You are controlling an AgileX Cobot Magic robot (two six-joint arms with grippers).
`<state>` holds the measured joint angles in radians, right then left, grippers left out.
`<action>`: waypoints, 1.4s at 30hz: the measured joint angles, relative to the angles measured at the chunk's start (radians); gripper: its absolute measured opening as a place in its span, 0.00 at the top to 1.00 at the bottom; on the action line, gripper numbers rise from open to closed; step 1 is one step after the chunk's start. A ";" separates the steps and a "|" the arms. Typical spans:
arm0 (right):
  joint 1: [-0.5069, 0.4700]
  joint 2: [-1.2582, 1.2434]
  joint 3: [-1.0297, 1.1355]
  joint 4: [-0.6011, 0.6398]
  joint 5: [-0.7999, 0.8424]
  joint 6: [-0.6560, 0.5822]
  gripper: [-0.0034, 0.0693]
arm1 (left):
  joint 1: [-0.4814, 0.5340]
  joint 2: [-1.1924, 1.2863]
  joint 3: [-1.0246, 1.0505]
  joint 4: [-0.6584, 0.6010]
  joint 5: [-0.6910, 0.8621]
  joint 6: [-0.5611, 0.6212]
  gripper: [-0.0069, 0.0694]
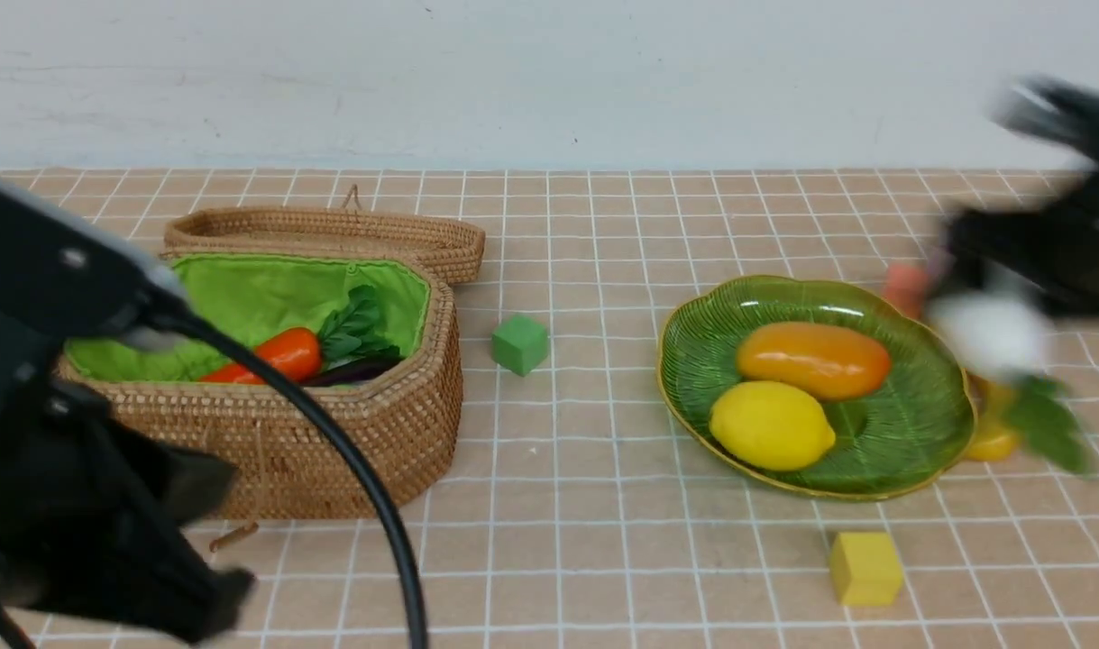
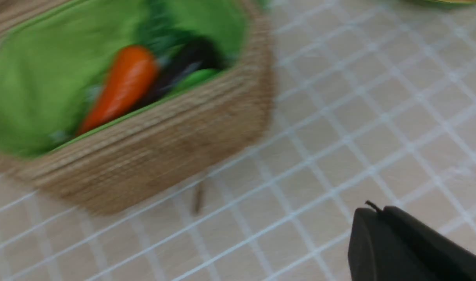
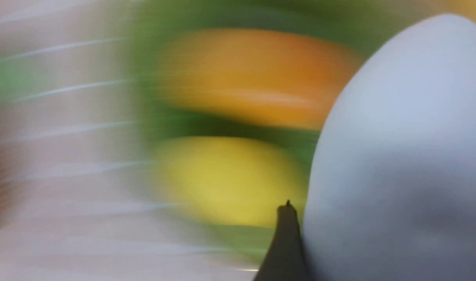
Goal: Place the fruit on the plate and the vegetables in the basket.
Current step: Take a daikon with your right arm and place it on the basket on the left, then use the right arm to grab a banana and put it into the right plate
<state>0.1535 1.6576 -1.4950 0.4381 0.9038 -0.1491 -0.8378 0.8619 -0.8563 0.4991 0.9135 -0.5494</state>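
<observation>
Two fruits (image 1: 770, 424) on the plate (image 1: 929, 424), right gripper (image 1: 982, 302) pinching the radish (image 1: 995, 344) by the desk's right edge, left gripper (image 1: 206, 541) too blurred to call.

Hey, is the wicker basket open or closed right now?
Open. The woven lid sits off the basket, just behind it, and the green lining and carrot inside show from above.
</observation>
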 joint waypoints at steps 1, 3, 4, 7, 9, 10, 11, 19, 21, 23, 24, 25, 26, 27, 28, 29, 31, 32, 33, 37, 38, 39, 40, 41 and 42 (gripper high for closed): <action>0.014 0.003 0.000 0.011 -0.001 -0.013 0.20 | 0.000 -0.001 0.000 0.008 0.004 -0.010 0.92; 0.178 0.064 -0.161 0.127 -0.002 -0.165 0.20 | 0.000 -0.027 0.000 0.088 0.064 -0.128 0.92; 0.250 0.108 -0.230 0.169 -0.005 -0.231 0.20 | 0.000 -0.044 0.000 0.106 0.078 -0.154 0.92; 0.350 0.206 -0.386 0.214 -0.008 -0.330 0.20 | 0.000 -0.072 0.000 0.113 0.093 -0.178 0.92; 0.450 0.336 -0.581 0.229 -0.031 -0.407 0.20 | 0.000 -0.105 0.000 0.110 0.104 -0.190 0.92; 0.455 0.356 -0.594 0.230 -0.033 -0.418 0.20 | 0.000 -0.106 0.000 0.110 0.104 -0.189 0.92; 0.488 0.418 -0.671 0.231 -0.054 -0.451 0.20 | 0.000 -0.116 0.000 0.105 0.107 -0.190 0.92; 0.568 0.720 -0.971 0.201 -0.223 -0.569 0.09 | 0.000 -0.125 0.000 0.032 0.110 -0.149 0.92; 0.569 0.748 -0.994 0.166 -0.197 -0.543 0.03 | 0.000 -0.126 0.000 0.009 0.110 -0.108 0.92; 0.564 0.731 -0.999 0.129 -0.128 -0.488 0.02 | 0.000 -0.126 0.000 0.000 0.110 -0.080 0.92; 0.561 0.715 -0.999 0.110 -0.081 -0.462 0.03 | 0.000 -0.126 0.000 -0.006 0.107 -0.065 0.92; 0.555 0.689 -0.999 0.082 -0.030 -0.427 0.05 | 0.000 -0.126 0.000 -0.009 0.099 -0.051 0.92; 0.554 0.683 -1.000 0.075 -0.019 -0.412 0.06 | 0.000 -0.126 0.000 -0.011 0.097 -0.048 0.92; 0.543 0.635 -1.003 0.024 0.061 -0.366 0.10 | 0.000 -0.126 0.000 -0.019 0.077 -0.028 0.92; 0.527 0.582 -1.006 -0.037 0.146 -0.310 0.16 | 0.000 -0.126 0.000 -0.029 0.048 -0.007 0.92; 0.514 0.551 -1.010 -0.078 0.198 -0.276 0.22 | 0.000 -0.126 0.000 -0.035 0.029 0.006 0.92; 0.478 0.482 -1.017 -0.187 0.296 -0.192 0.34 | 0.000 -0.126 0.000 -0.064 -0.026 0.051 0.92; 0.452 0.455 -1.017 -0.240 0.322 -0.152 0.42 | 0.000 -0.126 0.000 -0.083 -0.049 0.073 0.92; 0.422 0.430 -1.012 -0.287 0.337 -0.111 0.50 | 0.000 -0.126 0.000 -0.105 -0.081 0.102 0.92; 0.281 0.352 -0.934 -0.388 0.350 -0.008 0.78 | 0.000 -0.126 0.000 -0.205 -0.192 0.220 0.92; 0.238 0.325 -0.890 -0.404 0.352 0.021 0.83 | 0.000 -0.126 0.000 -0.228 -0.213 0.246 0.92; 0.219 0.313 -0.880 -0.411 0.351 0.033 0.84 | 0.000 -0.126 0.000 -0.232 -0.213 0.246 0.92; 0.137 0.265 -0.774 -0.427 0.351 0.085 0.88 | 0.000 -0.126 0.000 -0.259 -0.241 0.283 0.92; 0.092 0.242 -0.721 -0.431 0.349 0.116 0.88 | 0.000 -0.126 0.000 -0.269 -0.249 0.300 0.92; 0.033 0.220 -0.651 -0.438 0.347 0.141 0.87 | 0.000 -0.126 0.000 -0.274 -0.253 0.311 0.91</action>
<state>0.1864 1.8773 -2.1455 0.0000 1.2510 -0.0083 -0.8378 0.7362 -0.8563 0.2251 0.6608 -0.2388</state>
